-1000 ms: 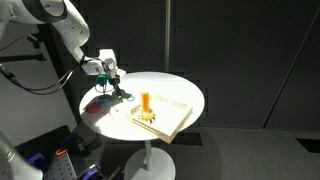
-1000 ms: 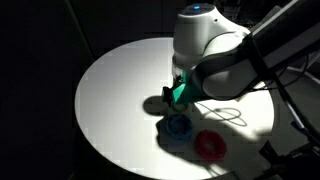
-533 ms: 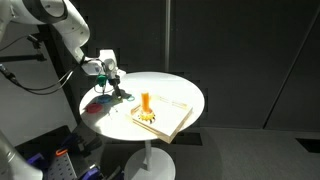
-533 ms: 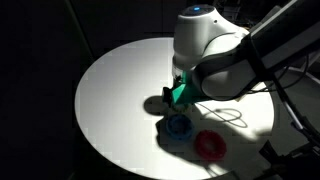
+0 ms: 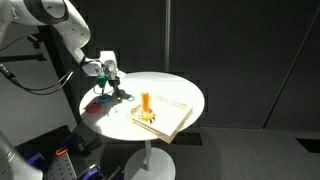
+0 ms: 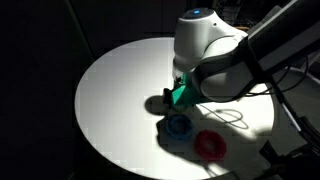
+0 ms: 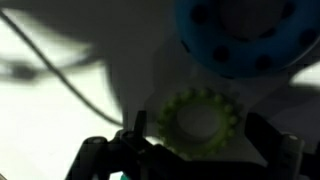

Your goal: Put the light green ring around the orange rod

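My fingers (image 7: 135, 148) stand apart astride the light green ring (image 7: 170, 122), flat on the worktop (image 6: 110, 100) near the blue ring (image 7: 230, 55). Closing off-centre could flick it away, far from the orange rod (image 5: 146, 101).

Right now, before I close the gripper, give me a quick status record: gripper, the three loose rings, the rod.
gripper: open, fingers on either side of the light green ring
light green ring: flat on the table, not on the rod
blue ring: flat on the table, just beyond the light green ring
red ring: on the table beside the blue ring
orange rod: upright on its wooden base, a yellow ring at its bottom, apart from the other rings
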